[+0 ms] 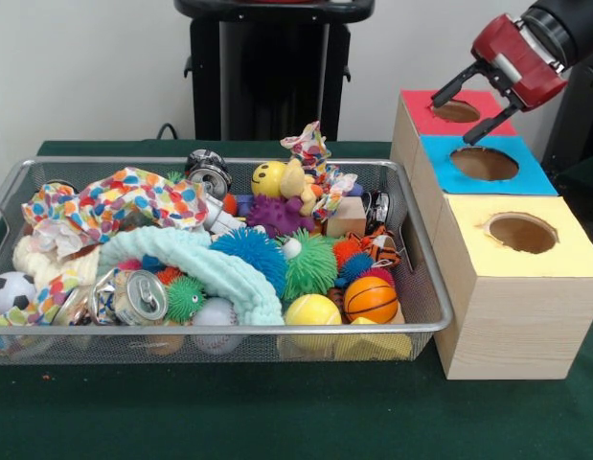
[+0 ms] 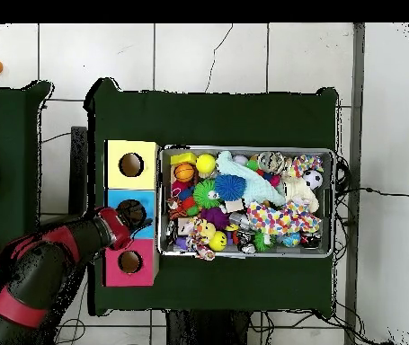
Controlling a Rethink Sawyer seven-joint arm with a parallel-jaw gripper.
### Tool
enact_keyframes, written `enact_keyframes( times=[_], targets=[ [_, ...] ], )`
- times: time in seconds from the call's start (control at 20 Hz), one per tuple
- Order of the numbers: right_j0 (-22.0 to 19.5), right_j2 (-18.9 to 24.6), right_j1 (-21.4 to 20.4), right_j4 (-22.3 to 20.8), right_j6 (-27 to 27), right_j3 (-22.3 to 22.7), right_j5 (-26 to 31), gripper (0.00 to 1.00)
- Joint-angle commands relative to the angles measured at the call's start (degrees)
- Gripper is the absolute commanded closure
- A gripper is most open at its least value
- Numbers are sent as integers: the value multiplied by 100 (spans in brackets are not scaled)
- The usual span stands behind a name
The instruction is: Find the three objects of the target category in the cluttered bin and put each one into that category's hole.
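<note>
Balls lie in the bin on the bench, among clutter. We see our gripper over the red hole and blue hole, jaws spread and empty; we should centre over one ball before descending.

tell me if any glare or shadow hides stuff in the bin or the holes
Front view: even light, only a small glint on the can's top; the yellow hole reads clearly, and the gripper shades part of the red hole. Overhead view: the bin's contents run together, and the arm covers part of the blue hole.
</note>
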Motion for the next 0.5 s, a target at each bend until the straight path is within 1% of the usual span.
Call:
enact_keyframes(
  times=[0.05, 0.15, 0.25, 0.5],
  targets=[
    [-174, 807, -187, 6, 847, -148, 18, 0],
    [-185, 856, -303, -70, 699, -59, -65, 0],
    [-236, 951, -523, -176, 452, 81, -209, 0],
    [-562, 1292, -1272, -546, -287, 492, -700, 0]
  ],
)
